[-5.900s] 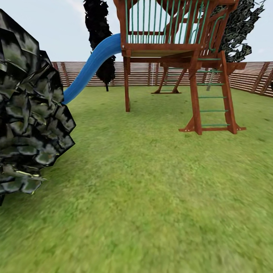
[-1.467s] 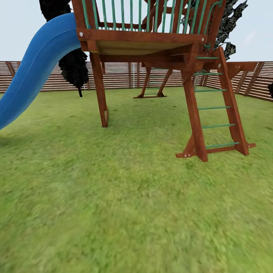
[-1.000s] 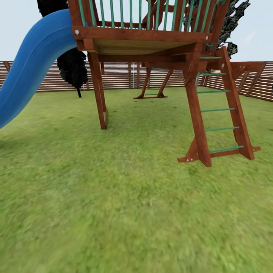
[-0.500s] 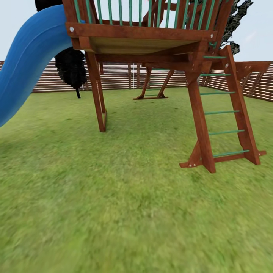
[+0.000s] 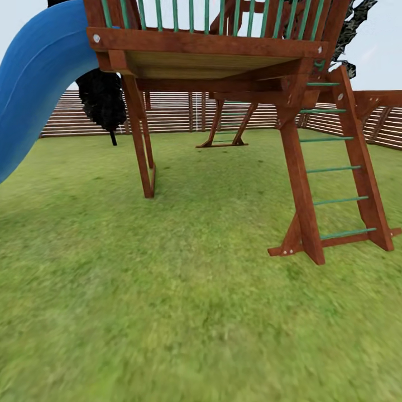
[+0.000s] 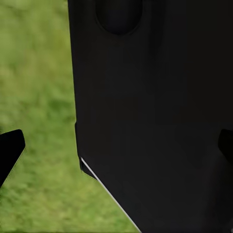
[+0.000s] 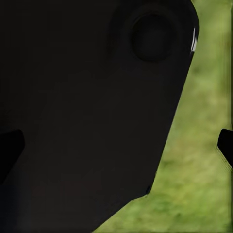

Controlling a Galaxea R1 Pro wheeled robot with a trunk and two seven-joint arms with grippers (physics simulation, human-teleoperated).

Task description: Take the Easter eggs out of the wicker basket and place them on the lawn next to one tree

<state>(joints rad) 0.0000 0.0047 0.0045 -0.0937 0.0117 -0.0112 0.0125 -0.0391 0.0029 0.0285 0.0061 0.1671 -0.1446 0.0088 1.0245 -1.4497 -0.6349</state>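
From the head view, the lawn (image 5: 184,312) spreads wide and blurry across the lower part of the picture. A wooden play tower (image 5: 212,56) stands on it, with green bars along its deck rail. A blue slide (image 5: 33,84) curves down from the tower's left side. At the tower's right a ladder (image 5: 340,167) with green rungs leans up to the deck, its feet on the grass. One brown post (image 5: 142,151) stands under the deck at the left. Behind the tower a slatted fence (image 5: 178,111) runs across the far edge of the garden. A black thin-trunked tree (image 5: 103,100) stands just before the fence, partly behind the slide and post. Dark, pale-spotted leaves (image 5: 349,39) show past the tower's upper right corner.

In the left wrist view, a black robot body (image 6: 155,111) covers most of the picture, with grass (image 6: 39,97) beside it. The left gripper (image 6: 116,145) shows as two dark fingertips (image 6: 9,150) at opposite edges of the picture, standing wide apart with nothing between them.

In the right wrist view, a black body panel (image 7: 87,107) covers most of the picture, with turf (image 7: 204,165) beside it. The right gripper (image 7: 116,145) has its dark tips (image 7: 225,145) at opposite edges, spread wide and holding nothing.
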